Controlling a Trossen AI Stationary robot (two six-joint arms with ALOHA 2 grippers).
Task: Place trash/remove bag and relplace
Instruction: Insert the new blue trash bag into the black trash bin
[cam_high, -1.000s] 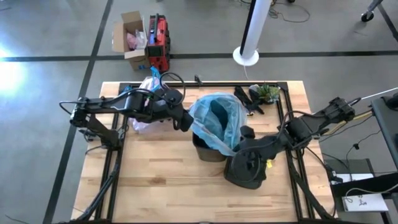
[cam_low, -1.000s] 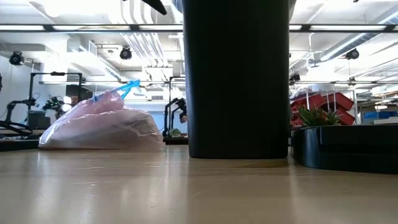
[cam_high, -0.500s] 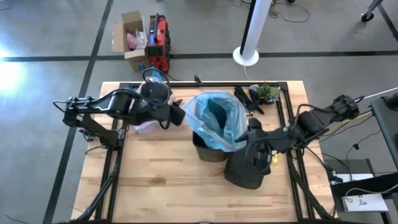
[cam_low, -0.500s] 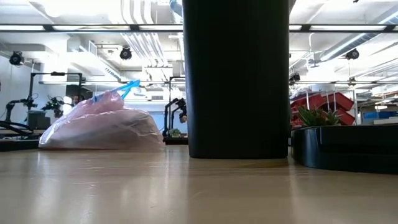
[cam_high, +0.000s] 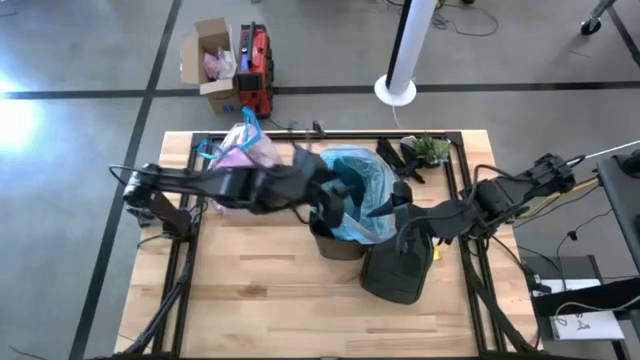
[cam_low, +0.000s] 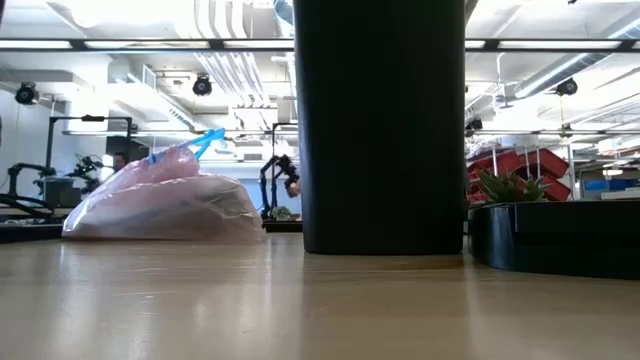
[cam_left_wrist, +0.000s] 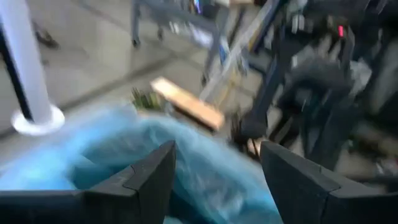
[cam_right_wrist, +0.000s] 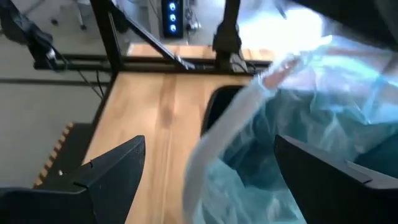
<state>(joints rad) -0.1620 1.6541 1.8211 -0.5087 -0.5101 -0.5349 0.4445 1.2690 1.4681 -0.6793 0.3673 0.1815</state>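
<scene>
A crinkly light blue bag (cam_high: 352, 190) lines the black bin (cam_high: 335, 243) at the table's middle and drapes over its rim. My left gripper (cam_high: 325, 192) reaches from the table's left over the bag's left rim, open; the left wrist view shows blue plastic (cam_left_wrist: 205, 180) between its fingers. My right gripper (cam_high: 385, 210) is open at the bag's right side, with the bag's rim (cam_right_wrist: 217, 143) between its fingers. The tied pink bag (cam_high: 240, 150) with blue ties rests on its underside on the far left of the table (cam_low: 160, 200). No loose trash shows. My left gripper stands open over the blue bag's left rim; I cannot tell whether a finger touches the plastic. My right gripper stands open at the bag's right rim, coming level from the table's right; I cannot tell whether it touches.
A black lid (cam_high: 395, 275) lies on the table right of the bin, under the right arm. A black-and-green clump (cam_high: 420, 150) sits at the far right. A black frame (cam_high: 300, 132) edges the table. A cardboard box (cam_high: 208, 62) and a red case (cam_high: 255, 65) stand on the floor beyond.
My left gripper drew back toward the pink bag, then swung toward the table's right and now reaches over the bin's left rim. My right gripper shifted slightly toward the table's far side, closer to the bag. The blue bag's right side, which hung down over the bin, now sits more gathered at the rim.
</scene>
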